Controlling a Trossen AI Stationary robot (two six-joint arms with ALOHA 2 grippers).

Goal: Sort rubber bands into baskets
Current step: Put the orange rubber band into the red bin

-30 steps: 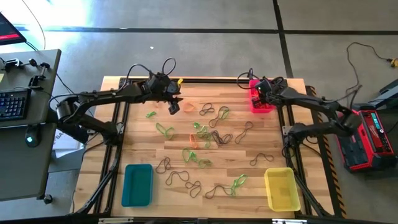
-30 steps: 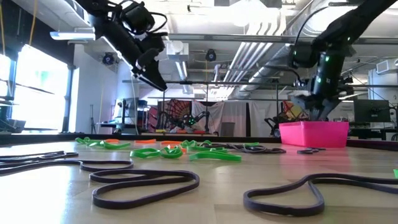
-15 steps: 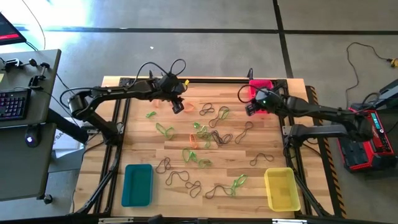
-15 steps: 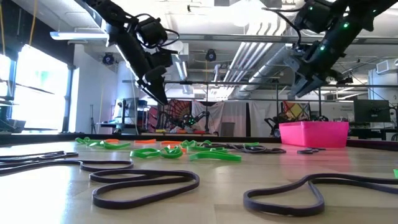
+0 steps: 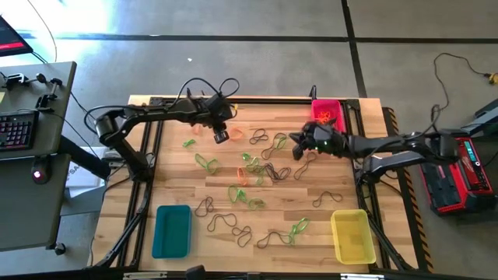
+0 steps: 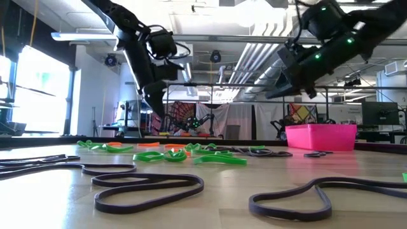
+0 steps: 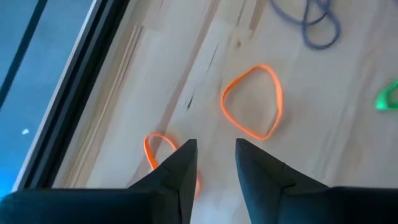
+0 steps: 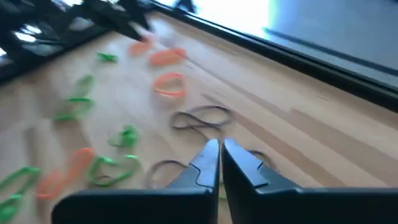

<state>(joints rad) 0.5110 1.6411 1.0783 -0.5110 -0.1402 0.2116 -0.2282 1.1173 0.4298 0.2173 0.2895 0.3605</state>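
We note right gripper (image 5: 296,148) gone from pink basket (image 5: 327,113), now clenched empty over table middle. Left gripper (image 5: 222,135) lower, fingers parted, nothing held, above orange rubber band (image 7: 251,101). We judge next pick imminent; other rubber bands (image 5: 257,173) unsorted.

I'm seeing a pale striped wood table (image 5: 342,183) showing orange, bright green and dark bands (image 5: 257,167). A pink-red basket (image 5: 327,110) is sitting at one o'clock, a teal basket (image 5: 172,231) at seven, a yellow basket (image 5: 352,236) at five. Both arms are looking black.
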